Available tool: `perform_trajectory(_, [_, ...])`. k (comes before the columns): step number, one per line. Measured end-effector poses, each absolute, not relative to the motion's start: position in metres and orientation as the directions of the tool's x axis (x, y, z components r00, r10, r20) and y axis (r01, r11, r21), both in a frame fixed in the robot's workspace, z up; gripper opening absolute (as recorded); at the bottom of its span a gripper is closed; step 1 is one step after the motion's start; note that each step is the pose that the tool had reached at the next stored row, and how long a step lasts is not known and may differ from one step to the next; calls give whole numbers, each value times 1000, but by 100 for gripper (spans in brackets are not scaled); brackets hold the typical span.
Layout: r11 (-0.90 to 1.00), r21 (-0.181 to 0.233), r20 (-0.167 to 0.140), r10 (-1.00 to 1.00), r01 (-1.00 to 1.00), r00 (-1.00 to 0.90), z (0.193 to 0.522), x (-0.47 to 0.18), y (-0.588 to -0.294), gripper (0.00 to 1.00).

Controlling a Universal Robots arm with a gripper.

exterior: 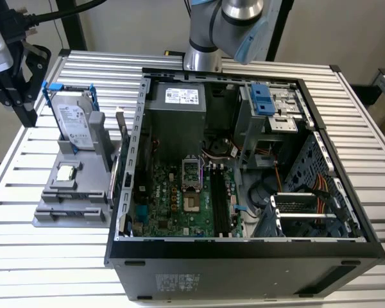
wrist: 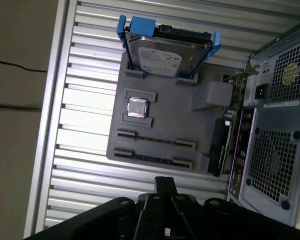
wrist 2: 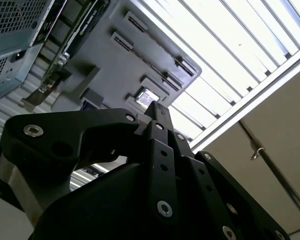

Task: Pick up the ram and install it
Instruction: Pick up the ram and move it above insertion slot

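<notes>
Going along the exterior view from its left to its right, the table (exterior: pixel 64 256) was made of ribbed, pale aluminium slats. On it stood a matte gray plastic holder (exterior: pixel 54 192). At its far end a silver hard drive (exterior: pixel 77 131) leaned in a blue bracket (exterior: pixel 46 90). The drive carried a white label whose print was too small for me to read. In front of it, a small square silver processor (exterior: pixel 67 172) sat flat in a shallow frame.

The ram (wrist: pixel 155 141) was in this holder too. In the first wrist view it showed as a long, thin dark strip standing on its edge between 2 gray end clips (wrist: pixel 185 144). A 2nd strip like it stood in the slot just beside.

A dark card (wrist: pixel 219 150) stood between the holder and the case (exterior: pixel 244 269). The case was black metal and lay open on its side. Inside were a green motherboard (exterior: pixel 173 205), a gray power supply box (exterior: pixel 176 119) with a white label, and 2 blue plastic latches (exterior: pixel 263 99).

My claw (wrist: pixel 165 183) (wrist 2: pixel 156 108) hung near the holder on the side of the ram slots, apart from the ram. In both wrist views its black fingers (wrist 2: pixel 160 150) were together, with nothing between them.
</notes>
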State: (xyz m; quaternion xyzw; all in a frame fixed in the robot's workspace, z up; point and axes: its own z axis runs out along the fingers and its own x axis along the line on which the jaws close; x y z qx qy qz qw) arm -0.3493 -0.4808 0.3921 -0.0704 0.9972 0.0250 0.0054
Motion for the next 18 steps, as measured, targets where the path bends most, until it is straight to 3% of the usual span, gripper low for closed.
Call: perform_trajectory(18, [980,49,-14,-192,-192,-981,392,-349,-481,0])
